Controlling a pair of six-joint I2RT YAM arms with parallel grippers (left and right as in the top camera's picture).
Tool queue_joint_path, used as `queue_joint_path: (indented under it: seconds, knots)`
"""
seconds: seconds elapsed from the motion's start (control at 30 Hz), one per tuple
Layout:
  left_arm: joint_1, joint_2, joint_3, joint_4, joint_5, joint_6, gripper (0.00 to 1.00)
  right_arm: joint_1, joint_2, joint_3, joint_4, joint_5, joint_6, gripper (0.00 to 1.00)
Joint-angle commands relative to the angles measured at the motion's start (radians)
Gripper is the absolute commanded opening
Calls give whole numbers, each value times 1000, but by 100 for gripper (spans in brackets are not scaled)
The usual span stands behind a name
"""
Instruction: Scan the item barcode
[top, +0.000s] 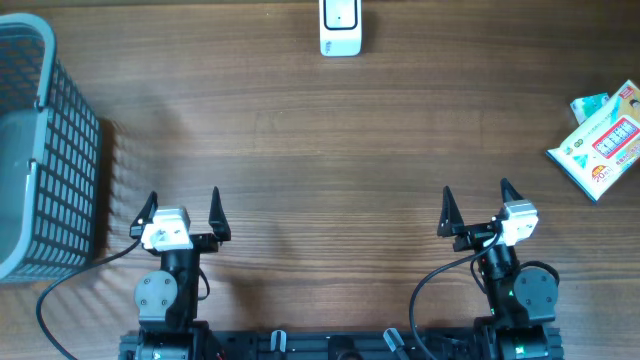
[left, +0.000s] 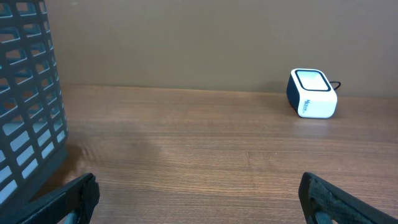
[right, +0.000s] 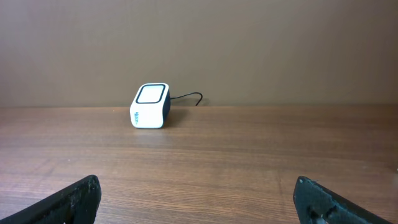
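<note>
left gripper (top: 183, 194) and right gripper (top: 477, 188) spread wide, empty. packet (top: 603, 140) lies far right, well apart from the scanner (top: 340, 28); its barcode side is unclear from here, so i may present the wrong face.

We see the item, a flat white packet (top: 600, 142) printed in blue and green with a red label and an orange patch. It lies flat on the wooden table (top: 320, 160) at the far right edge of the overhead frame, turned at a slant and partly cut by the border. The barcode scanner (top: 340, 28), a small white box with dark sides and a dark-rimmed window on top, stands upright at top centre, well apart from the packet. A thin dark cable trails behind it.
</note>
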Motion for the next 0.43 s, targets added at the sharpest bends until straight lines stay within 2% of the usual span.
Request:
queue_joint_path:
  seconds: [0.0,0.4]
  knots:
    - [-5,-9,-3,-1,-10,22,100,4,-7,-1,2,7,-14,100]
    - [-5,-9,-3,-1,-10,22,100,4,-7,-1,2,7,-14,100]
